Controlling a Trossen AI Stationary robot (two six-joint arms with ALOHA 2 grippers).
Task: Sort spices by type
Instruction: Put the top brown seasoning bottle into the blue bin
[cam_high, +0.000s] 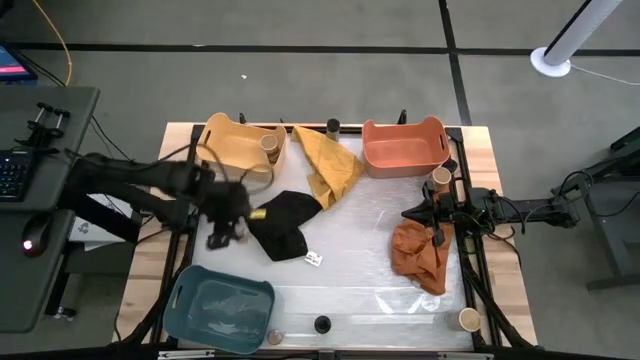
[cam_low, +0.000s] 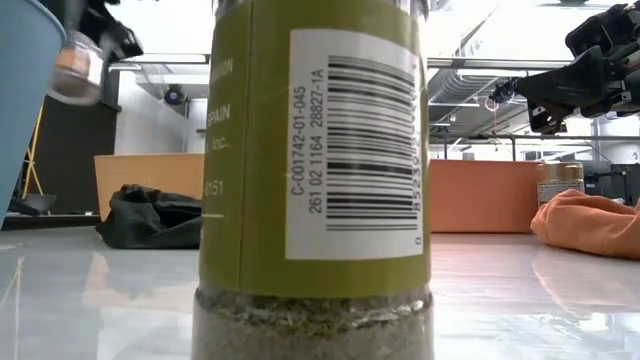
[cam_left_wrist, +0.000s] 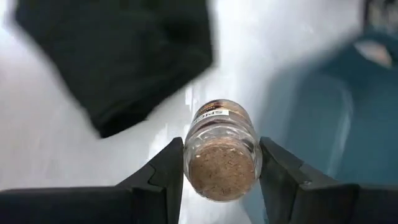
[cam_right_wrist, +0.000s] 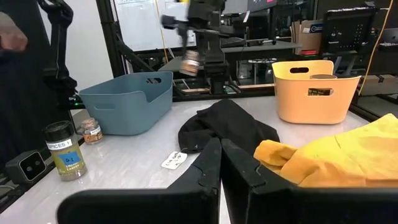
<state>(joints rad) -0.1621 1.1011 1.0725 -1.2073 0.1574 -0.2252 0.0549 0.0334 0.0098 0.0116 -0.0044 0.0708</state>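
Observation:
My left gripper (cam_high: 222, 230) hangs above the table between the black cloth (cam_high: 285, 225) and the blue bin (cam_high: 220, 305), shut on a small glass spice jar (cam_left_wrist: 221, 149) with a tan cork lid. The same jar (cam_right_wrist: 189, 62) shows lifted in the right wrist view. Other jars stand about: one in the yellow bin (cam_high: 268, 143), one by the orange bin (cam_high: 440, 178), one black-topped (cam_high: 322, 324) at the near edge, one at the near right (cam_high: 467, 318). My right gripper (cam_right_wrist: 221, 152) waits shut and level at the right, by the orange cloth (cam_high: 420, 255). My left gripper pinches the jar's round glass wall (cam_left_wrist: 186, 158) between its two fingers (cam_left_wrist: 169, 168), one on each side. The fingers slant steeply down from above and lie along the jar. The jar's cork lid (cam_left_wrist: 222, 171) faces the wrist; its other end points down. It is clear of the table.
The yellow bin (cam_high: 240, 150) and orange bin (cam_high: 403, 160) stand at the far edge with a yellow cloth (cam_high: 330, 165) between them. A tall green-labelled jar (cam_low: 315, 170) fills the low view. A small white tag (cam_high: 313, 259) lies mid-table. A jar (cam_high: 275, 337) stands beside the blue bin.

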